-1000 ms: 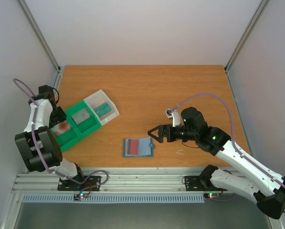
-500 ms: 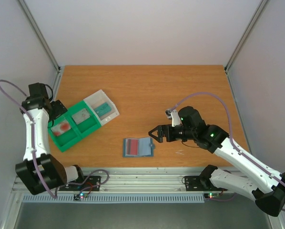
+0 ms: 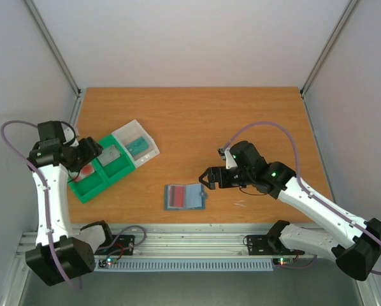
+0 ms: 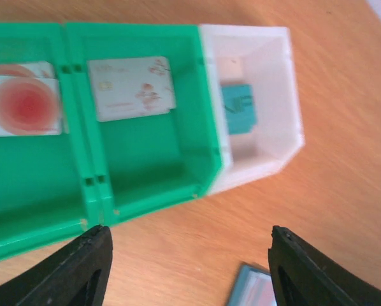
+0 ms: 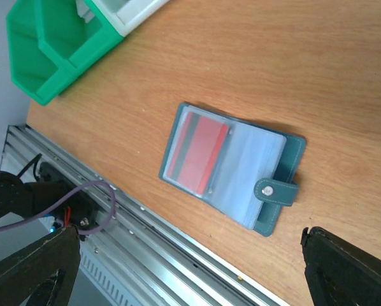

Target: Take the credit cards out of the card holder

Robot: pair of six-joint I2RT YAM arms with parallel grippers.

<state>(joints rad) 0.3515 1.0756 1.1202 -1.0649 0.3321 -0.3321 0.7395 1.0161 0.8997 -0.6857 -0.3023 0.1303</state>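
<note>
The slate-blue card holder (image 3: 185,197) lies open and flat near the table's front edge, tab clasp (image 5: 275,190) on its right side. A reddish-pink credit card (image 5: 197,157) sits in its left clear sleeve. Three more cards lie in the green tray (image 3: 82,191): two overlapping, one with a big red round mark (image 4: 25,105), in the left compartment, a whitish one (image 4: 132,88) in the middle. My left gripper (image 4: 189,233) hovers open high over the tray, nothing between its fingers. My right gripper (image 3: 207,179) is open just right of the holder, above the table.
A clear box (image 4: 260,166) joined to the tray's right end holds a teal block (image 4: 236,108). The metal rail (image 5: 152,229) runs along the table's front edge close to the holder. Enclosure walls stand on both sides.
My left gripper has opened and drawn back from the tray's left compartment, leaving the red-marked card lying there. The right arm has shifted its pose a little, its gripper staying beside the holder.
</note>
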